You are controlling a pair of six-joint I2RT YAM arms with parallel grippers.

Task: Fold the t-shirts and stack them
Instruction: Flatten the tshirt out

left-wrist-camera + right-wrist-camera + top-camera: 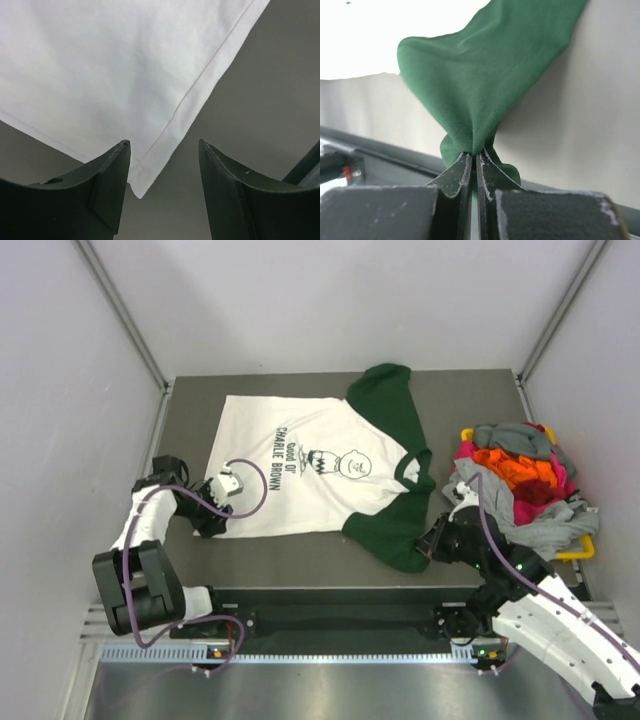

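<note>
The white t-shirt lies flat on the table. At its 8 o'clock corner the left gripper gapes, with the hem tip between its fingers. At 5 o'clock the right gripper clamps the green sleeve, whose edge is hidden between the jaws.

The dark grey desk carries a white t-shirt spread flat across its middle, print up, collar toward 3 o'clock and hem toward 9. Its far green sleeve lies toward 12 o'clock. Its near green sleeve bunches at 5. A yellow bin sits at the 3 o'clock edge.
</note>
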